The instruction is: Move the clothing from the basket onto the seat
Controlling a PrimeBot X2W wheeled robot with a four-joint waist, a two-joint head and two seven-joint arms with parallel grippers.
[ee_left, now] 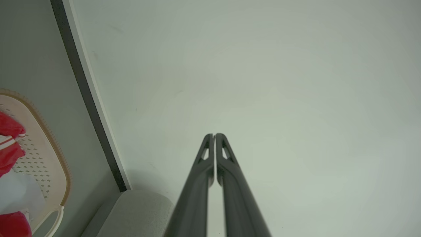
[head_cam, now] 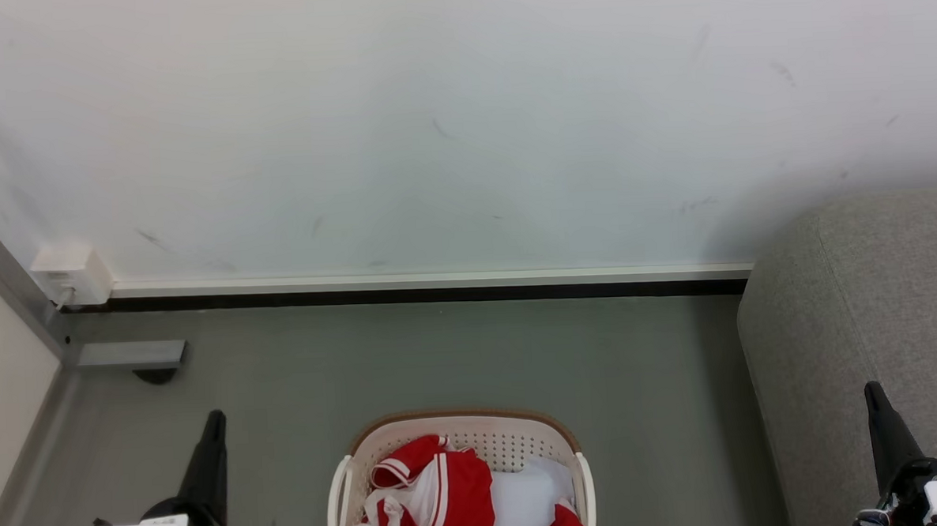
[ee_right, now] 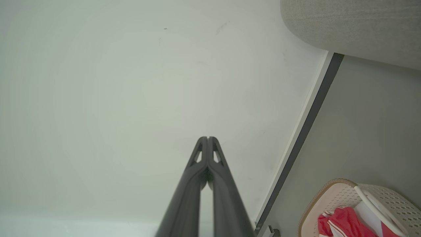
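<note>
Jerseys heaped in laundry basket, beside perhaps a white pad | sofa seat to its right | left hand fingers together | right hand fingers together

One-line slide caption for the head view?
Red clothing lies in the basket, seat to its right; left gripper and right gripper flank it, shut.

A home-like living space is indicated by a grey upholstered seat set against a scuffed white wall with a skirting board, a plain grey floor and a laundry basket holding red clothing.
</note>
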